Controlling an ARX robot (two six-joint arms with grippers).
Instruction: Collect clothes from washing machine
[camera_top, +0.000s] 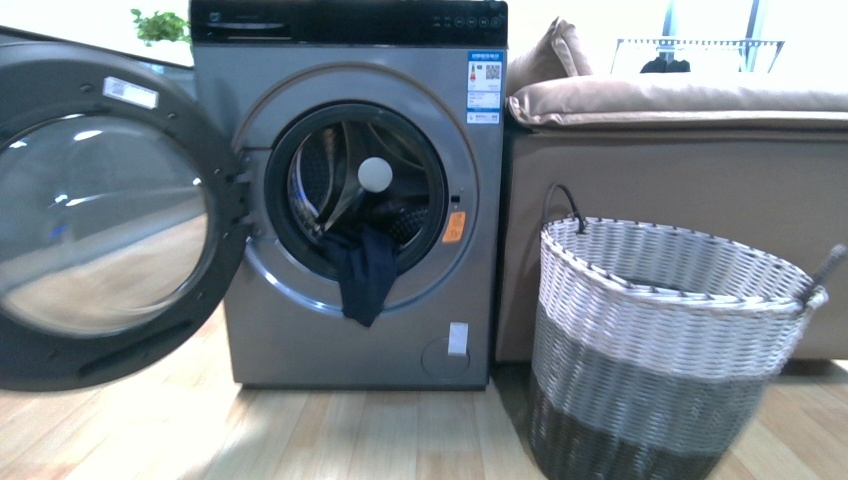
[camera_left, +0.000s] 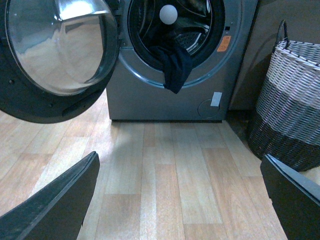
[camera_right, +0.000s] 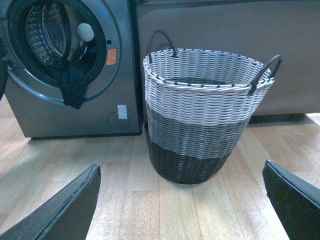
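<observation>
The grey washing machine (camera_top: 290, 330) stands with its round door (camera_top: 100, 210) swung wide open to the left. A dark navy garment, the clothes (camera_top: 362, 275), hangs limp over the lower rim of the drum opening, half inside and half out. The left wrist view shows the clothes (camera_left: 175, 67) well ahead of my left gripper (camera_left: 182, 200), which is open over bare floor. In the right wrist view my right gripper (camera_right: 182, 200) is open too, low over the floor in front of the basket, with the clothes (camera_right: 74, 87) far off. Neither arm shows in the front view.
A woven white, grey and black basket (camera_top: 650, 340) with two handles stands on the wooden floor right of the machine. A beige sofa (camera_top: 680, 170) is behind it. A white ball (camera_top: 375, 174) sits in the drum opening. The open door juts out at the left.
</observation>
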